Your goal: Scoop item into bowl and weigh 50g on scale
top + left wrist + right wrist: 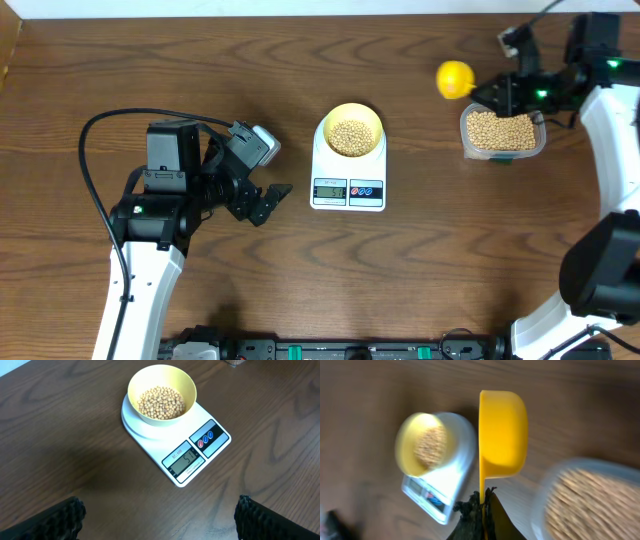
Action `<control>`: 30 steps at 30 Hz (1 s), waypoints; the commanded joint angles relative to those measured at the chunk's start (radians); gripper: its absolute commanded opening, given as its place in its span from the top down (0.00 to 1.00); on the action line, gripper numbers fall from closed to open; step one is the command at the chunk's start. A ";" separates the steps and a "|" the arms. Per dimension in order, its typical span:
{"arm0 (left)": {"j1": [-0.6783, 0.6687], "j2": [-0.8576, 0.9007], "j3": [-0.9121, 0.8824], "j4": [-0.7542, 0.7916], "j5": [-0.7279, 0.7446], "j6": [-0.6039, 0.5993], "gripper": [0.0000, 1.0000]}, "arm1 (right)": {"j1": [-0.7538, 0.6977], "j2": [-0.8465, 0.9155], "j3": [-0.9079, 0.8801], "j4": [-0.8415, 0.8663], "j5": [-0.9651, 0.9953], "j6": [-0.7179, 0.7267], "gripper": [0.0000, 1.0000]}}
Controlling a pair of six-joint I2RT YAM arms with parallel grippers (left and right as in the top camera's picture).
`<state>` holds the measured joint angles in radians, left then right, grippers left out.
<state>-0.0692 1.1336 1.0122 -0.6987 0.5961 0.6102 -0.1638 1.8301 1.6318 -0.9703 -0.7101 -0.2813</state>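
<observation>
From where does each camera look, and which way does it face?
Overhead: above the table, facing straight down; both arms show, left pincer open, right pincer shut on the yellow scoop near the tub.
Left wrist: on the left arm, facing down at the scale and bowl; its two fingertips show at the bottom corners.
Right wrist: on the right arm, facing along the scoop, blurred; its shut pincer shows at the bottom.
Shared: both wrist views show the bowl on the scale.

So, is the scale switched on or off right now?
On: the scale shows dark digits on its grey display in the left wrist view, with the bowl of beans resting on it.
</observation>
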 commanded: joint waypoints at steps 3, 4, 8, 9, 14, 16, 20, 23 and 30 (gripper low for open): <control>0.000 0.003 0.014 0.001 -0.005 0.006 0.02 | -0.025 -0.046 0.025 -0.062 0.348 -0.060 0.99; 0.000 0.003 0.014 0.001 -0.005 0.006 0.02 | -0.023 -0.046 0.025 -0.072 0.388 -0.066 0.99; 0.000 0.003 0.014 0.001 -0.005 0.006 0.02 | -0.006 -0.046 0.025 -0.089 0.493 -0.068 0.99; 0.000 0.003 0.014 0.001 -0.005 0.006 0.02 | 0.001 -0.046 0.025 -0.091 0.521 -0.068 0.99; 0.000 0.003 0.014 0.001 -0.005 0.006 0.02 | 0.056 -0.045 0.024 -0.113 0.711 -0.093 0.99; 0.000 0.003 0.014 0.001 -0.005 0.006 0.02 | 0.090 -0.045 0.024 -0.117 0.790 -0.102 0.99; 0.000 0.003 0.014 0.001 -0.005 0.006 0.03 | 0.172 -0.045 0.023 -0.122 0.967 -0.102 0.99; 0.000 0.003 0.014 0.001 -0.005 0.006 0.02 | 0.211 -0.045 0.023 -0.122 1.035 -0.102 0.99; 0.000 0.003 0.014 0.001 -0.005 0.006 0.03 | 0.215 -0.045 0.023 -0.120 0.953 -0.101 0.99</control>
<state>-0.0692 1.1336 1.0122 -0.6983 0.5961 0.6102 0.0547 1.8084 1.6352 -1.0885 0.2619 -0.3740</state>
